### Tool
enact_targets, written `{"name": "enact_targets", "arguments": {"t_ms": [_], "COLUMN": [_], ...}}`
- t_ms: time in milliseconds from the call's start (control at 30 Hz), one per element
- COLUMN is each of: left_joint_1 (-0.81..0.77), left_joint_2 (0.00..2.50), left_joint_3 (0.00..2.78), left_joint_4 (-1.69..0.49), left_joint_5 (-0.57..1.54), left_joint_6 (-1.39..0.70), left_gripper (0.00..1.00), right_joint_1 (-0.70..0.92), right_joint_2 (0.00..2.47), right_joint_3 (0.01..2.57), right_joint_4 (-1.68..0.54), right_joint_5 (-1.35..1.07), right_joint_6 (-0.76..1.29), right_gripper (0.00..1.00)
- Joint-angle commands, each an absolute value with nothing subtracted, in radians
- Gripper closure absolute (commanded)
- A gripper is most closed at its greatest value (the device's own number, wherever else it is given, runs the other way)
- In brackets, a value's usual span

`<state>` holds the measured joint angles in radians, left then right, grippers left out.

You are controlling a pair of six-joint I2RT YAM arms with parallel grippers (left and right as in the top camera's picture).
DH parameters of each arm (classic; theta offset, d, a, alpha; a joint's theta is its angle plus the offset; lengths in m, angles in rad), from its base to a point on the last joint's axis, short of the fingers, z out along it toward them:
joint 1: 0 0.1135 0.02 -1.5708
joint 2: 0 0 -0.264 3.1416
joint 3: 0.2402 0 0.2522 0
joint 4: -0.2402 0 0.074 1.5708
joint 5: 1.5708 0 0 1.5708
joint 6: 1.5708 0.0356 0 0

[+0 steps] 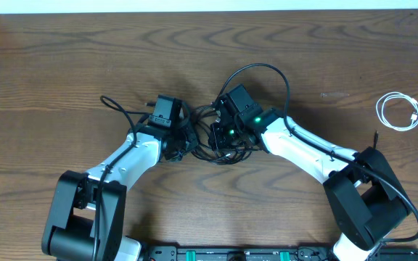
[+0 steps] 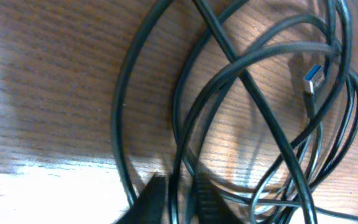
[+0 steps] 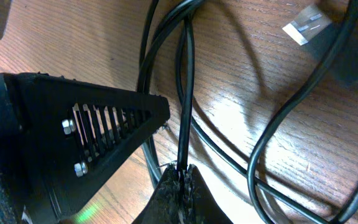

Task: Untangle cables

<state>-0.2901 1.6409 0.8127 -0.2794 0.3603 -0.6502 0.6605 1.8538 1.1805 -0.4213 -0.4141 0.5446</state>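
From overhead, the left arm (image 1: 133, 156) and right arm (image 1: 300, 148) hide the middle of the black cables (image 1: 209, 139); the white cable's (image 1: 398, 112) plugs are too small to read. The left jaws are cropped, their grip unclear.

— How many arms?
— Two: a left arm (image 1: 133, 156) and a right arm (image 1: 303, 148). One gripper on each makes two, the left gripper (image 2: 180, 200) and the right gripper (image 3: 180, 186).
— Cables?
— One white cable (image 1: 379, 110). The black cables (image 2: 236, 62) overlap too much to count.
— Plugs?
— One blue-tongued plug (image 2: 314, 78) and one silver plug (image 3: 303, 25), seen from different wrists. They may be the same one.
— Tables?
— One table (image 1: 64, 65).
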Motion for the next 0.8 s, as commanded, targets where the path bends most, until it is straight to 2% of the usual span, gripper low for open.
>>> {"name": "enact_targets", "arguments": {"t_ms": [0, 467, 600, 767], "left_joint_1": [-0.292, -0.255, -0.213, -0.173], "left_joint_2": [1.652, 1.652, 1.652, 1.652], "left_joint_3": [0.808, 0.808, 0.808, 0.808], "left_joint_4": [-0.277, -0.413, -0.429, -0.43], "left_joint_5": [0.346, 0.348, 0.412, 0.49], "left_joint_6": [-0.648, -0.531, -0.495, -0.464], "left_gripper": [0.92, 0.93, 0.92, 0.92], "right_joint_1": [0.665, 0.629, 0.612, 0.614], "right_joint_2": [1.837, 1.851, 1.869, 1.876], "right_joint_3": [1.182, 1.182, 1.182, 1.182], "right_joint_4": [-0.419, -0.42, -0.422, -0.402], "right_joint_5": [-0.41, -0.376, -0.381, -0.462], "right_joint_6": [0.545, 0.545, 0.545, 0.514], "right_gripper": [0.99, 0.96, 0.94, 0.87]}}
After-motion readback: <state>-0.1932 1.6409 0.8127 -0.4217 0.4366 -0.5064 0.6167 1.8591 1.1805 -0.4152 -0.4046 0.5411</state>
